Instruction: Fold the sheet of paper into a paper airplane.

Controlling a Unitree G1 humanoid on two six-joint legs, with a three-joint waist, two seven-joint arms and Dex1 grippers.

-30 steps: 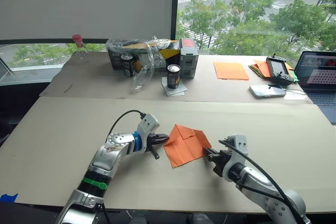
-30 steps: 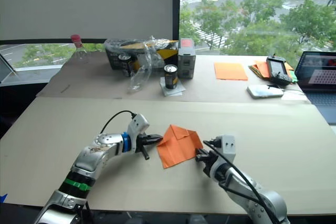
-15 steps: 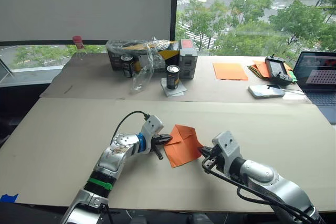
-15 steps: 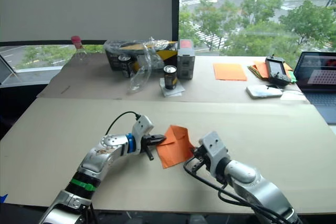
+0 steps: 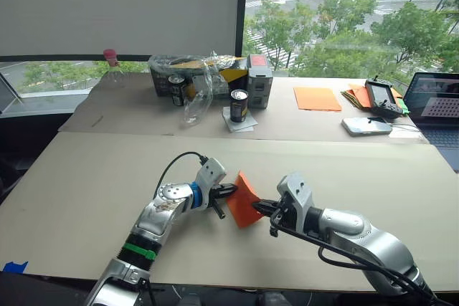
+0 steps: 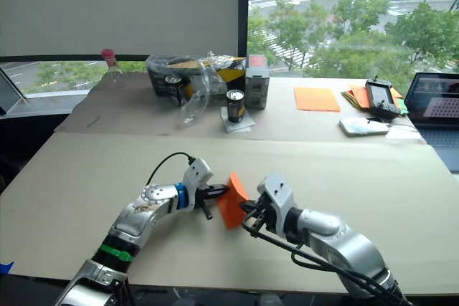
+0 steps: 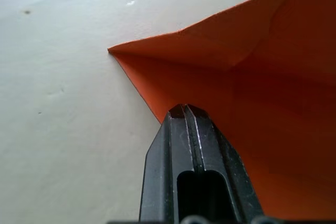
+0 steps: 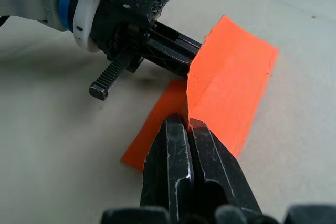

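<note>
The sheet of paper (image 5: 245,198) is thin, matt orange paper with sharp creases, standing up from the table (image 5: 86,177) — a flat, matt beige board, smooth but for a few small specks. The left gripper (image 7: 188,113) has black fingers of hard, faintly glossy plastic or metal with moulded grooves; the right gripper (image 8: 187,124) looks the same, dull-sheened and ribbed. At the far side of the table lie crinkled clear plastic wrap (image 5: 197,91), glossy and see-through, and a dark can (image 5: 238,104) with a shiny metal top — beside a smooth orange sheet (image 5: 316,98).
</note>
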